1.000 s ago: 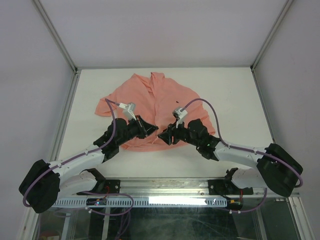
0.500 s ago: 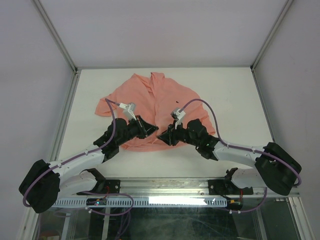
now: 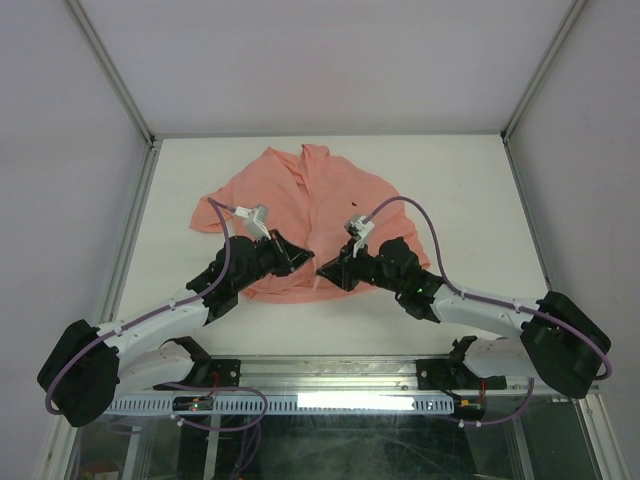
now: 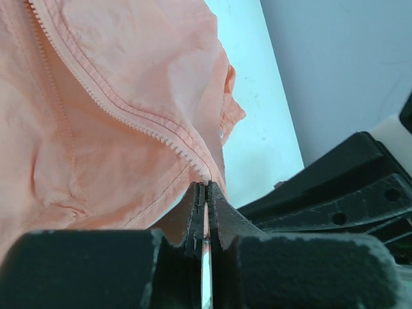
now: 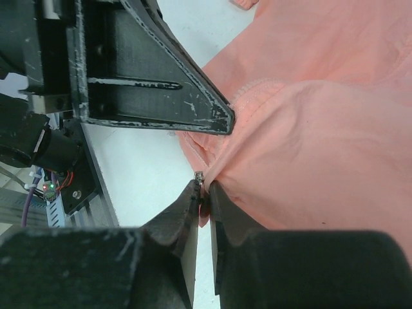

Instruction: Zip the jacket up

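The salmon-pink jacket (image 3: 310, 205) lies spread on the white table, collar far, front open. My left gripper (image 3: 302, 262) is shut on the bottom end of the left front edge, pinching the zipper teeth (image 4: 206, 179) of the jacket (image 4: 116, 109). My right gripper (image 3: 323, 270) is shut on the bottom corner of the right front edge, with a small metal zipper piece (image 5: 201, 176) at its fingertips against the jacket (image 5: 322, 129). Both grippers sit close together at the jacket's near hem. The left gripper's black finger (image 5: 161, 77) crosses the right wrist view.
The white table (image 3: 470, 190) is bounded by grey walls and metal frame posts. Both arm bases and a rail (image 3: 330, 385) sit at the near edge. Purple cables loop over each arm above the jacket.
My right gripper has shifted slightly right and away from the left gripper, its arm drawing back. The left gripper has barely moved. The left stays shut on the jacket's hem, and the right has just closed on it.
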{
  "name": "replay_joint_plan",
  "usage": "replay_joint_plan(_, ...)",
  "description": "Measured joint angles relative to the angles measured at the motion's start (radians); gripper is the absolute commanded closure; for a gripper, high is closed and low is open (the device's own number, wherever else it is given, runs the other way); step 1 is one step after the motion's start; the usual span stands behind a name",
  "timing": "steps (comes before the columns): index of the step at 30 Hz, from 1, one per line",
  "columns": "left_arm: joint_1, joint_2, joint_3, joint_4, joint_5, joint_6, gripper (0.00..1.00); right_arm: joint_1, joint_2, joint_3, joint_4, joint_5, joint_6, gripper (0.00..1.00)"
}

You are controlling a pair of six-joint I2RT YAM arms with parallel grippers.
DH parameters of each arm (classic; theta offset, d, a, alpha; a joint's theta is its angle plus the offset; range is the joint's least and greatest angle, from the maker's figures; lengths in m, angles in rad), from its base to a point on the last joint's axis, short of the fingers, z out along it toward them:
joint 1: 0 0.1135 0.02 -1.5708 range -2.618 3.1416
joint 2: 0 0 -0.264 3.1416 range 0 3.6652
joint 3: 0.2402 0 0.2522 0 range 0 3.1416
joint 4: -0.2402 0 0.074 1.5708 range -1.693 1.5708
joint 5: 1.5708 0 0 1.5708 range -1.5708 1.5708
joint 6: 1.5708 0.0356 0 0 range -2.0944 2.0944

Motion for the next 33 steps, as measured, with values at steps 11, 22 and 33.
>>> replay_joint_plan(11,-0.001,0.0,0.01,-0.059,-0.039,-0.034,1.0,0.014,-0.021,0.0,-0.029,0.007,0.0,0.87)
replay_joint_plan(22,-0.003,-0.004,0.016,-0.135,-0.047,-0.102,1.0,0.049,-0.013,-0.008,-0.098,0.024,-0.001,0.87)
replay_joint_plan(33,0.0,-0.058,0.016,-0.133,-0.085,-0.093,1.0,0.064,-0.016,-0.008,-0.245,-0.066,-0.074,0.49)
